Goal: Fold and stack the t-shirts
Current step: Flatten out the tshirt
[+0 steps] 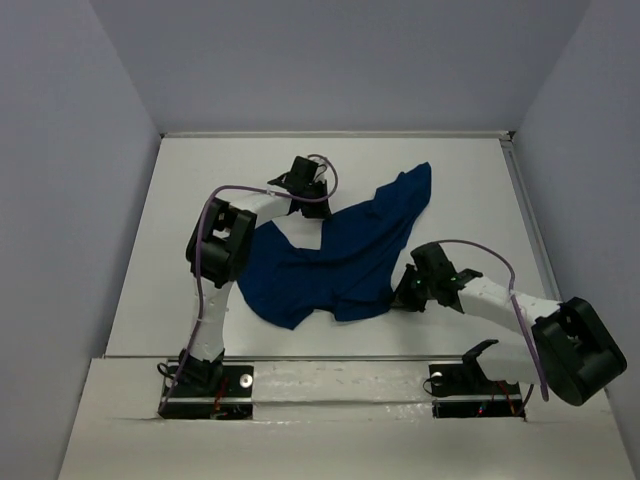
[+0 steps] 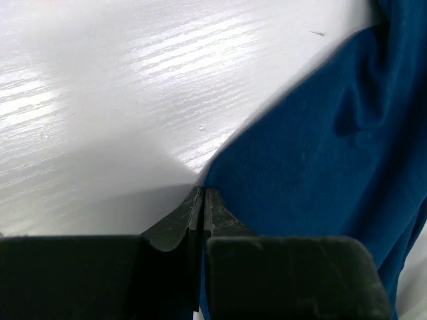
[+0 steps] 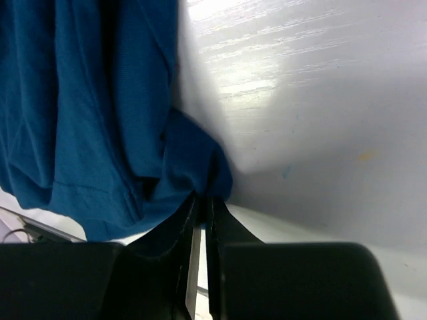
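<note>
One dark blue t-shirt (image 1: 340, 250) lies crumpled across the middle of the white table; no print shows. My left gripper (image 1: 300, 180) is at the shirt's far left edge, shut on a corner of the cloth (image 2: 293, 173). My right gripper (image 1: 405, 290) is at the shirt's near right side, shut on a bunched fold of the cloth (image 3: 193, 167), which lies on the table. One end of the shirt (image 1: 415, 185) trails toward the far right.
The white table (image 1: 200, 200) is walled by pale panels at the back and both sides. A raised ledge (image 1: 340, 375) with the arm bases runs along the near edge. The right arm's link (image 1: 510, 305) lies low over the table's near right.
</note>
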Controlling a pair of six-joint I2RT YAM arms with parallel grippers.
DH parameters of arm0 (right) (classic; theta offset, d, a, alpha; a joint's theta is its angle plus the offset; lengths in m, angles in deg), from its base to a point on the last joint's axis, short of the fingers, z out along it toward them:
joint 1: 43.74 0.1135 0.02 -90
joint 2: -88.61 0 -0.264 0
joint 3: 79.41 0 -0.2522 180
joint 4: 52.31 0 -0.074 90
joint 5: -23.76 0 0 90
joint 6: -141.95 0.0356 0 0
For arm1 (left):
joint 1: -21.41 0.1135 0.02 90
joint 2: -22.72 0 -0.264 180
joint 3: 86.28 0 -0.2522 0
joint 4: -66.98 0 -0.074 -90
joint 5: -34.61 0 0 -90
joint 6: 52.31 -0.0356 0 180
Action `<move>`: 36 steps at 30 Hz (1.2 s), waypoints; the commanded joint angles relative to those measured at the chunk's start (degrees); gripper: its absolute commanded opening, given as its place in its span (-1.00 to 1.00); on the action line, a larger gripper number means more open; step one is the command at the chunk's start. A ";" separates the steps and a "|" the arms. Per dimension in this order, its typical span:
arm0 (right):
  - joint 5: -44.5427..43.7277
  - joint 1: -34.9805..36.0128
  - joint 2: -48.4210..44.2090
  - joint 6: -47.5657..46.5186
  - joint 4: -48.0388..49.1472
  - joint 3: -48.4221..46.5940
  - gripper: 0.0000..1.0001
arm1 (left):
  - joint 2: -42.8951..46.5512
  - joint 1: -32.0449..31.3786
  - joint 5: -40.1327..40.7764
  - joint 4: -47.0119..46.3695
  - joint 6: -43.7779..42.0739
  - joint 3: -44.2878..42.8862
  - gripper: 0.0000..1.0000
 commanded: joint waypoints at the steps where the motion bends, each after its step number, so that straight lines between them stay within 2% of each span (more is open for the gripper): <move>1: -2.57 0.43 2.79 -0.77 6.96 -0.16 -0.95 | 5.51 1.83 2.16 -0.92 0.23 0.83 -1.00; 5: -8.90 0.43 5.51 -5.78 3.54 -4.82 -1.00 | 11.76 5.61 3.92 -1.72 0.41 4.17 -1.00; 8: -13.92 -3.42 8.23 -11.66 -0.15 -11.06 -1.00 | 17.03 9.12 4.89 -3.30 1.80 7.86 -1.00; 11: -12.54 -13.07 12.18 -18.51 -1.74 -19.04 -1.00 | 21.68 10.98 6.47 -3.83 2.78 10.94 -1.00; 12: -12.52 -15.89 13.24 -19.32 -1.91 -19.07 -1.00 | 22.48 11.59 7.17 -3.74 2.69 11.73 -1.00; 13: -11.39 -20.61 14.39 -20.19 -2.35 -23.34 -0.90 | 23.27 11.60 8.39 -3.57 2.61 12.61 -1.00; 14: -11.38 -22.40 15.62 -20.90 -2.79 -25.99 -0.77 | 24.07 12.21 8.93 -3.48 2.69 14.62 -1.00; 15: -9.73 -24.77 17.98 -22.30 -3.67 -31.67 -0.32 | 25.90 12.22 9.72 -3.91 3.30 16.82 -1.00; 16: -9.10 -25.40 19.39 -23.01 -3.85 -34.69 -0.06 | 26.88 12.82 10.16 -4.18 3.31 17.88 -1.00; 17: -8.14 -25.41 20.89 -23.62 -4.29 -37.85 0.18 | 27.84 12.83 10.77 -4.27 3.66 18.85 -1.00; 19: -5.59 -25.41 24.83 -25.12 -9.10 -44.79 0.47 | 30.39 12.83 12.96 -4.18 3.75 20.17 -1.00; 20: -3.84 -25.41 25.12 -25.12 -10.25 -48.39 0.70 | 31.18 13.35 13.85 -4.01 3.66 21.05 -1.00; 22: 0.13 -24.19 21.29 -24.60 -10.09 -46.68 0.80 | 32.68 14.05 15.26 -3.57 3.75 21.67 -1.00; 23: -0.30 -21.31 18.82 -24.60 -9.57 -41.10 0.80 | 33.03 14.06 15.70 -3.39 3.75 22.11 -1.00; 24: -1.35 -19.89 16.36 -23.29 -8.35 -37.56 0.79 | 33.13 14.06 16.57 -2.87 3.31 22.03 -1.00; 25: -0.66 -18.30 13.81 -21.80 -7.29 -33.44 0.68 | 33.21 14.58 19.45 -2.34 3.13 22.03 -1.00; 26: 0.82 -16.72 9.08 -20.22 -5.62 -28.96 0.07 | 33.21 14.59 20.26 -1.72 2.87 22.46 -1.00; 27: 1.79 -14.62 7.30 -18.29 -4.04 -21.17 -0.30 | 33.30 15.28 20.62 -1.81 2.78 22.90 -1.00; 28: 2.15 -9.64 5.97 -14.44 -2.55 -18.14 -0.91 | 33.56 16.16 21.41 -2.15 2.52 23.43 -1.00; 30: 1.28 -4.86 3.59 -9.16 -0.61 -11.55 -0.94 | 33.92 17.23 21.94 -2.33 2.08 24.48 -1.00; 31: 0.76 -1.54 2.98 -7.48 0.27 -9.86 -0.66 | 34.18 18.01 22.12 -2.33 1.29 24.66 -1.00; 33: 1.10 -0.19 1.83 -3.43 3.61 -5.30 -0.08 | 34.71 18.63 21.94 -2.33 0.59 25.10 -1.00; 34: 1.36 -0.18 1.83 -2.81 5.19 -4.14 0.33 | 34.97 18.63 21.94 -2.51 0.58 25.28 -1.00; 36: 1.63 -0.18 2.96 -3.06 8.53 -3.08 0.52 | 35.76 18.63 21.42 -3.29 0.85 26.24 -1.00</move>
